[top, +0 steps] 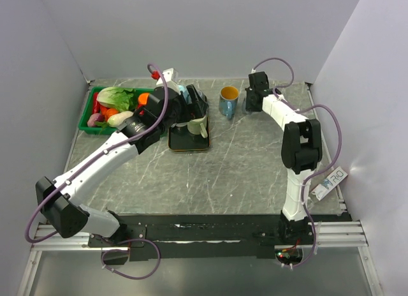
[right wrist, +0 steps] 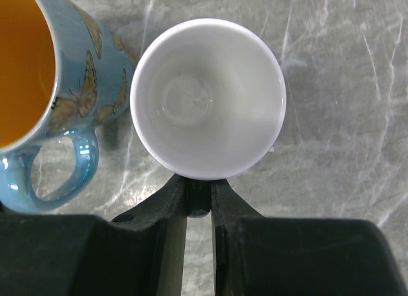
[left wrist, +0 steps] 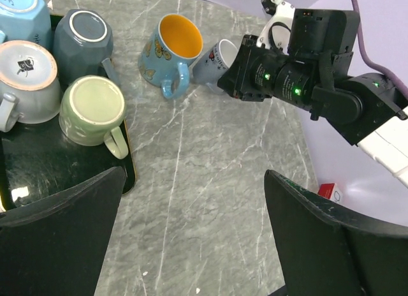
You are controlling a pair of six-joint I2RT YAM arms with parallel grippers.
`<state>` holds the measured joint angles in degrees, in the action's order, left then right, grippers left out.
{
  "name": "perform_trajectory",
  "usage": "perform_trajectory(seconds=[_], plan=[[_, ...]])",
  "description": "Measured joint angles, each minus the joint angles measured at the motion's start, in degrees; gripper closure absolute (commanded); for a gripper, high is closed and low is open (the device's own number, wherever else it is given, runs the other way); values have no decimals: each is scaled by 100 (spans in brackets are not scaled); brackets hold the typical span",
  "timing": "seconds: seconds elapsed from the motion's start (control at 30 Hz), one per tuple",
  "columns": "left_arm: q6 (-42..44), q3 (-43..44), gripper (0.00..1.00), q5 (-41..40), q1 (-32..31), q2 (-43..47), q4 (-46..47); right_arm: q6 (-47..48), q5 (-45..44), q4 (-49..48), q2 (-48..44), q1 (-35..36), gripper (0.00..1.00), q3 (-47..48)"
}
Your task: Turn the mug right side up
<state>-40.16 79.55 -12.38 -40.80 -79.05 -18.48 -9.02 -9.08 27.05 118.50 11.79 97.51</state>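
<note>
A white mug shows its open mouth and empty inside to the right wrist camera. My right gripper is shut on its handle at the near rim. The mug also shows in the left wrist view, beside the right gripper, mouth up and slightly tilted. I cannot tell whether it rests on the table. In the top view the right gripper hides it. My left gripper is open and empty above the tray.
A blue butterfly mug with an orange inside stands upright just left of the white mug. The black tray holds a green mug and three upside-down mugs. A green basket of vegetables sits back left.
</note>
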Motion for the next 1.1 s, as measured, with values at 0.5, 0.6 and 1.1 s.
perform_trajectory(seconds=[0.5, 0.6, 1.1], plan=[[61, 188, 4, 11, 116, -234, -28, 409, -363, 522, 468, 140, 100, 533], [66, 188, 4, 17, 140, -236, -31, 498, -389, 535, 466, 173, 96, 533], [74, 188, 4, 74, 210, -243, -35, 649, -442, 361, 466, 184, 51, 304]])
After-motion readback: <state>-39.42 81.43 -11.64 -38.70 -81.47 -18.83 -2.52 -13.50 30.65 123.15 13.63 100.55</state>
